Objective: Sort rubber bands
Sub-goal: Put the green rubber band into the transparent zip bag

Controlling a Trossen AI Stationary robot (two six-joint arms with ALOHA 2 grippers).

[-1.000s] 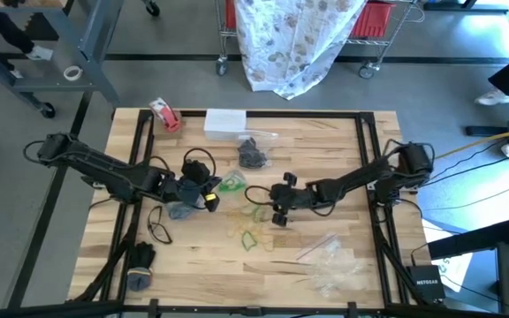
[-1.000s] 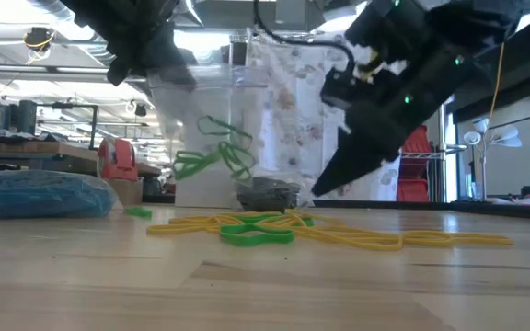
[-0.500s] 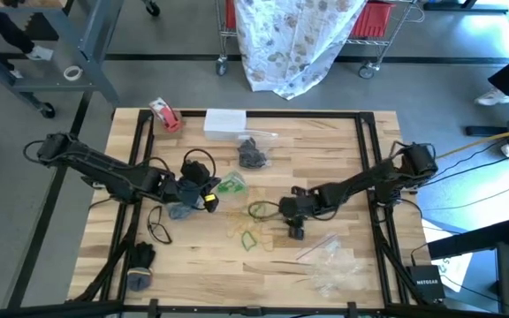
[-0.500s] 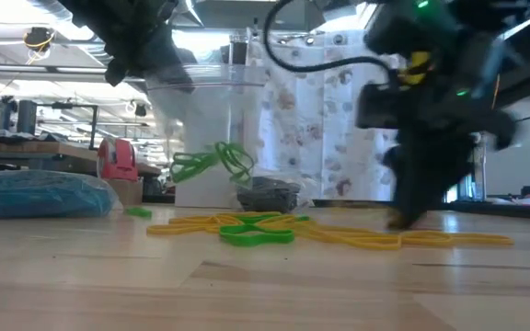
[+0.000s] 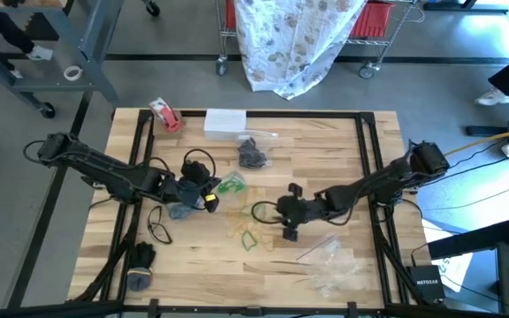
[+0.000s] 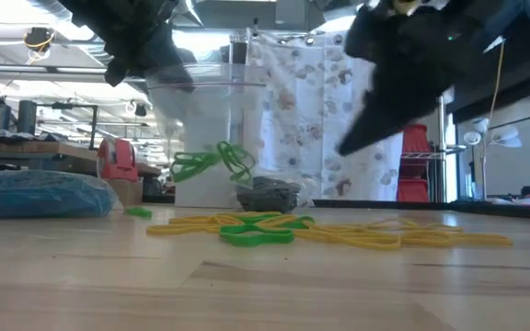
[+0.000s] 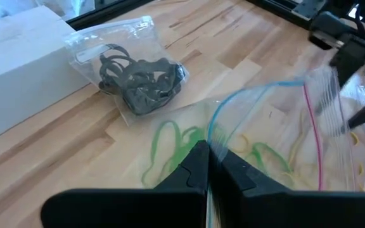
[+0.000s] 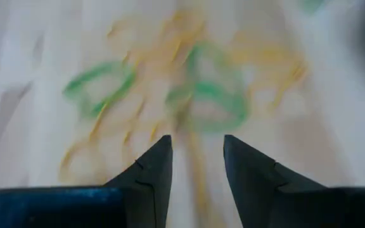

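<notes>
Nearest the front edge of the wooden table (image 5: 201,274), a heap of empty clear plastic bags (image 5: 332,265) lies toward the right, and a dark bundle (image 5: 138,263) sits at the left corner; a pair of black-framed glasses (image 5: 159,227) lies a little farther in.

Mid-table lies the loose pile of rubber bands (image 5: 253,225), green and tan-yellow loops tangled together flat on the wood (the low view shows them (image 6: 274,230) as a thin spread, a thick green one in front); the right gripper (image 5: 286,215) hangs just at the right edge of this pile, its fingers (image 8: 146,171) standing apart with nothing between them, the blurred green and yellow bands (image 8: 195,95) on the table beyond them.

Left of the pile, the left gripper (image 5: 203,190) is clamped on the rim of a clear zip bag (image 7: 284,126), fingers (image 7: 195,168) pressed together on the plastic; the bag hangs open with green bands (image 6: 212,161) inside it; a bag of blue bands (image 6: 35,195) rests on the table beneath that arm.

Farther back, a sealed bag of black bands (image 5: 253,152) lies near the middle, just in front of a white box (image 5: 225,121); the red-and-white tape roll (image 5: 164,115) stands at the far left corner.

Beyond the table, a patterned cloth (image 5: 299,40) drapes over a wire cart.
</notes>
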